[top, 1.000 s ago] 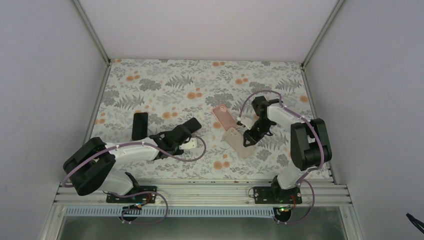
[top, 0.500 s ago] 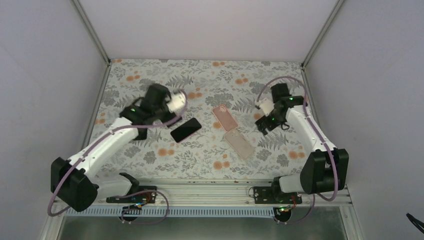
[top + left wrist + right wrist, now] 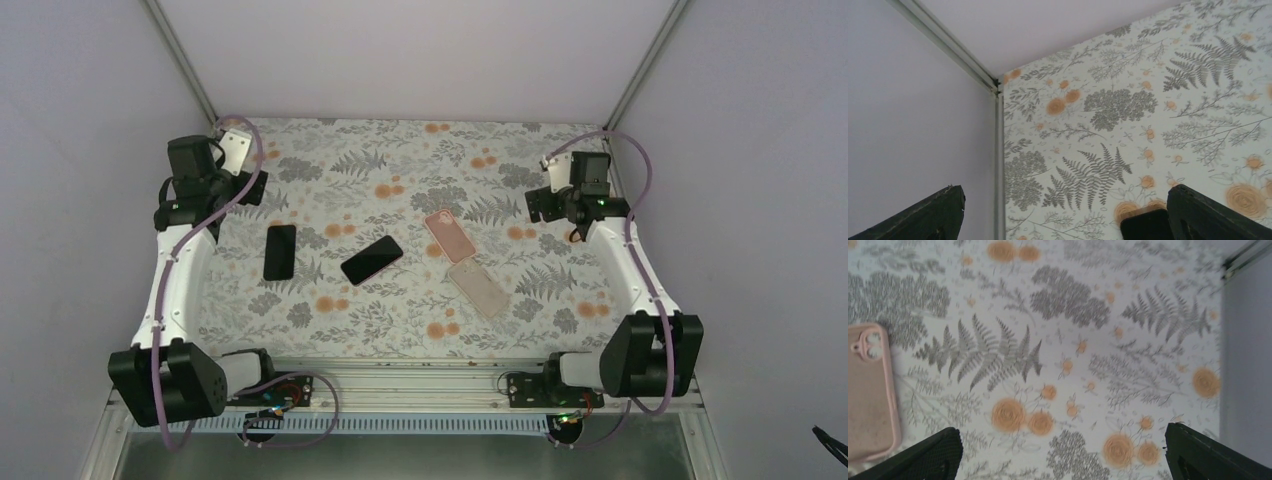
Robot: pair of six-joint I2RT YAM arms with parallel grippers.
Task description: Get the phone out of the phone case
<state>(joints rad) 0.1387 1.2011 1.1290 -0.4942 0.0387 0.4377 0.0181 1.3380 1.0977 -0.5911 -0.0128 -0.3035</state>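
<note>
Spread wide, left fingers [image 3: 930, 217] and right fingers [image 3: 1210, 452] hang by the far table [image 3: 330, 140] corners, clear of the pink case [image 3: 449, 235]

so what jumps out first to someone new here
The fern-and-flower table cover grabs you first. Around its middle lie a black phone, a slanted phone, a pink case and a paler case. The left gripper and right gripper hang open over the far corners, empty.
</note>
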